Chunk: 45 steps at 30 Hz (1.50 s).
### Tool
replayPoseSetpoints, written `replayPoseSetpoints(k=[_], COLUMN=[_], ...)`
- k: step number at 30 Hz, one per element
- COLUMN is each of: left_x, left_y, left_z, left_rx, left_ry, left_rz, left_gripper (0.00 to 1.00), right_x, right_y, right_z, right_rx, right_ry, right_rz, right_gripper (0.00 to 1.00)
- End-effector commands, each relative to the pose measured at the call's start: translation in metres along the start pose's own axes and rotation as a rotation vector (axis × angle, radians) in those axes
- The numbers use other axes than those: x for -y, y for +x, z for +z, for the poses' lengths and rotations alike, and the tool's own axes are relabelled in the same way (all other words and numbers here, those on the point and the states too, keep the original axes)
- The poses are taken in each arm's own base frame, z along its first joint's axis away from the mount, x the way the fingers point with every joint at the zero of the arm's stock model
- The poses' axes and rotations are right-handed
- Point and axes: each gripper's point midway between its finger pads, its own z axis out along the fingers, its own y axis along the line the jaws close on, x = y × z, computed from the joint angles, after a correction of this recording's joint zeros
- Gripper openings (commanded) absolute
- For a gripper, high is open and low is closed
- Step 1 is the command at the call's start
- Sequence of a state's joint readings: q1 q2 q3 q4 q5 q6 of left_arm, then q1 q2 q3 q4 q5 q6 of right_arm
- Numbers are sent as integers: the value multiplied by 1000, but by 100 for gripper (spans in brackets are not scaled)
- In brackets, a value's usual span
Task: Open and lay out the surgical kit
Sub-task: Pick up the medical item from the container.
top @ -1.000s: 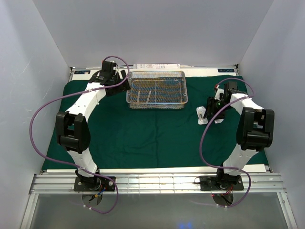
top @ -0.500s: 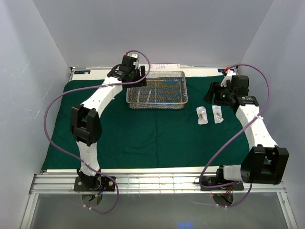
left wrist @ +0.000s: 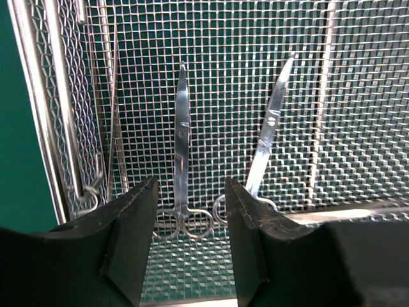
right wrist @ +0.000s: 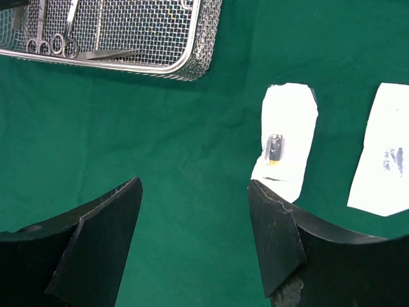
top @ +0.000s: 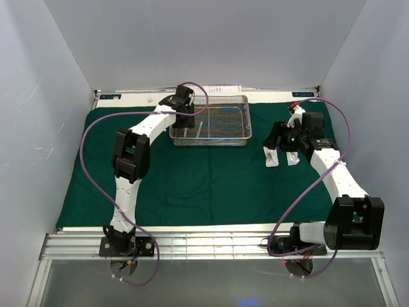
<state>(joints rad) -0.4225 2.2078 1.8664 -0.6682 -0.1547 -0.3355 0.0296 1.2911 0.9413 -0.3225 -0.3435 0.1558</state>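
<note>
The dark green cloth (top: 192, 179) lies spread flat on the table. The silver mesh tray (top: 211, 143) stands on it at the back middle. My left gripper (top: 185, 119) is open and empty, just above the tray's left end. In the left wrist view its jaws (left wrist: 192, 185) straddle the handle rings of one pair of scissors (left wrist: 182, 141). The second pair of scissors (left wrist: 271, 125) lies to the right, and tweezers (left wrist: 64, 96) lie by the tray rim (left wrist: 25, 96). Two white packets (top: 271, 155) (top: 293, 155) lie right of the tray. My right gripper (top: 279, 137) is open and empty well above them (right wrist: 284, 137) (right wrist: 386, 150).
A white sheet (top: 211, 88) lies on the back rail behind the tray. White walls close in the left, back and right sides. The tray's corner shows at the top of the right wrist view (right wrist: 192, 64). Bare green cloth fills the front half.
My left gripper has moved right from the back-left corner to over the tray's left end. My right gripper left the second packet on the cloth, drew back, then came forward over the packets.
</note>
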Motion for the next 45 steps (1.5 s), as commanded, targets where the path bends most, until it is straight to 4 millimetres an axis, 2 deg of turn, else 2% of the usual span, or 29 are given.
replayPoseSetpoints(k=[1,9,20,24,25,27,28,31,32,39,43,45], left_x=[0,-1,-4,-6,-6,-5,-5,-1,0,10,11,11], left_y=[-24,-6,24,43,44,48,49,42,37,-15,-36,-41], left_z=[-9,21,42,49,50,53,53,51,50,21,6,3], left_rx=[62,4,-81,-126,-128,-142,-143,-131,-121,1,61,76], left_ry=[-16,-37,-44,-48,-48,-41,-39,-27,-24,1,2,-1], left_rz=[3,-1,-15,-18,-24,-26,-29,-34,-35,-53,-65,-68], left_gripper=[56,52,46,38,30,26,18,8,0,0,0,0], right_x=[-13,-11,-9,-9,-9,-9,-8,-8,-7,-7,-7,-8], right_y=[-14,-8,-5,-4,-4,-4,-5,-3,-4,-3,-4,-5], right_z=[-1,3,4,5,5,4,4,3,3,2,2,2], right_rx=[60,47,43,37,36,35,37,33,34,29,29,33], right_ry=[-56,-64,-57,-57,-58,-57,-56,-51,-50,-46,-46,-50], right_rz=[-26,-28,-29,-29,-29,-30,-32,-36,-37,-42,-42,-44], right_gripper=[73,73,73,73,73,73,73,73,73,73,73,73])
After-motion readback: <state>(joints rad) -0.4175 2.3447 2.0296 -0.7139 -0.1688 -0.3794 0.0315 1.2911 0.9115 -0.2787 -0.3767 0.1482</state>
